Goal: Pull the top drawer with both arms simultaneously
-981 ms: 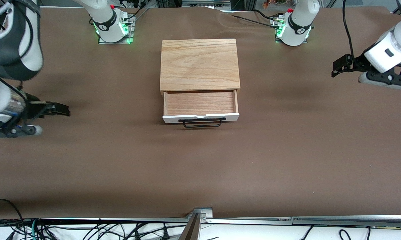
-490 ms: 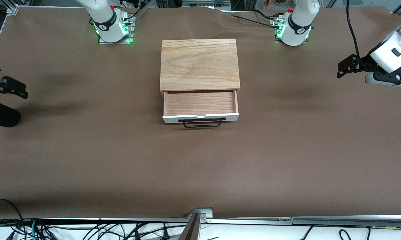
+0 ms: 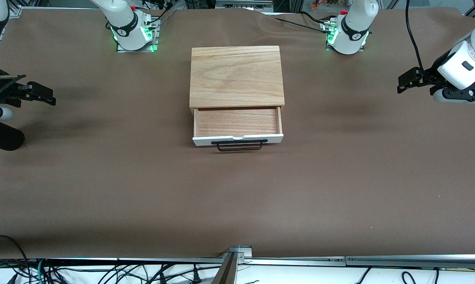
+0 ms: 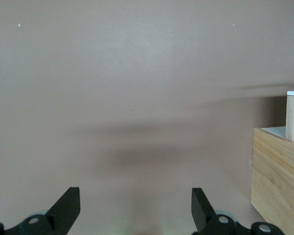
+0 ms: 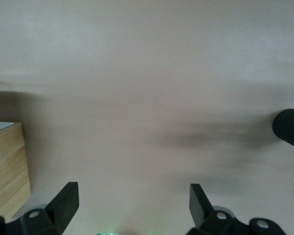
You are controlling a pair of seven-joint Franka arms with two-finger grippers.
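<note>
Brown table bears wooden box; top drawer open.

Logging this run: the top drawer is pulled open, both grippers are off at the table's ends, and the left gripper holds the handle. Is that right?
Not quite. The left gripper holds nothing: the left wrist view shows its fingers open over bare table, and the front view shows it well away from the handle. The rest stands: the top drawer is open, and the right gripper is also open at its end.
</note>
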